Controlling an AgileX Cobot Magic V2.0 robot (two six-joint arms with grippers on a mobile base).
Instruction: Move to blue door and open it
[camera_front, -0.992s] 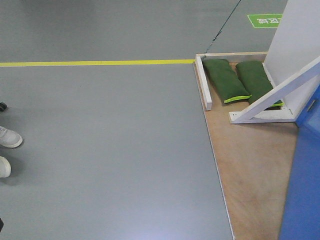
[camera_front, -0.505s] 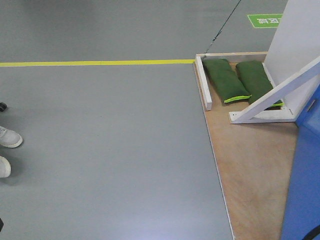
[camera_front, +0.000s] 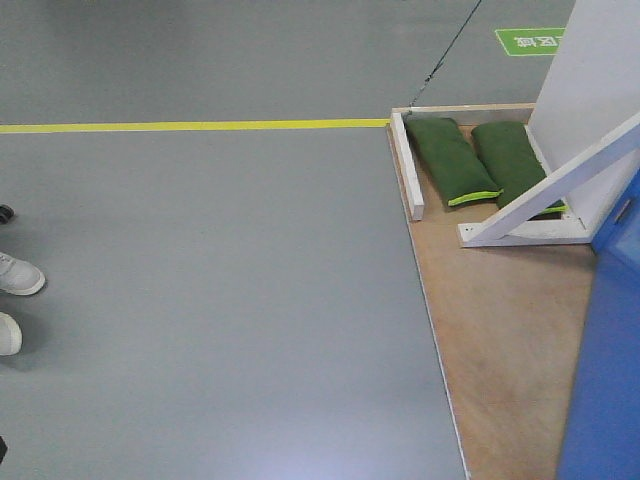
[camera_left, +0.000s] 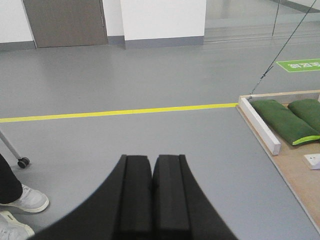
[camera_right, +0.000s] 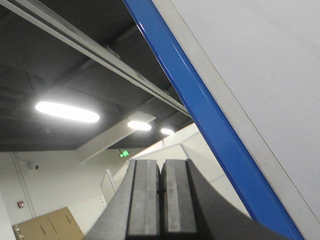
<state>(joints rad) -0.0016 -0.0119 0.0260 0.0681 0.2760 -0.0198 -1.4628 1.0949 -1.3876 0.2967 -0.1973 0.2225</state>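
The blue door (camera_front: 608, 360) is a glossy blue panel at the right edge of the front view, standing on a plywood platform (camera_front: 500, 330). A small metal plate (camera_front: 622, 211) shows on its edge. Its handle is out of view. In the right wrist view a blue strip of the door (camera_right: 192, 90) runs diagonally beside a pale panel. My right gripper (camera_right: 160, 164) is shut and empty, pointing up just left of that strip. My left gripper (camera_left: 152, 159) is shut and empty over the grey floor. Neither gripper shows in the front view.
White slanted braces (camera_front: 550, 190) and two green sandbags (camera_front: 455, 160) sit on the platform's far end behind a white batten (camera_front: 407, 165). A yellow floor line (camera_front: 200, 126) runs left. A person's white shoes (camera_front: 18, 275) and a caster wheel (camera_left: 22, 162) are at the left.
A dark shape that showed at the lower right corner half a second ago has left the view. The door's edge has barely shifted. The shoes have not moved.
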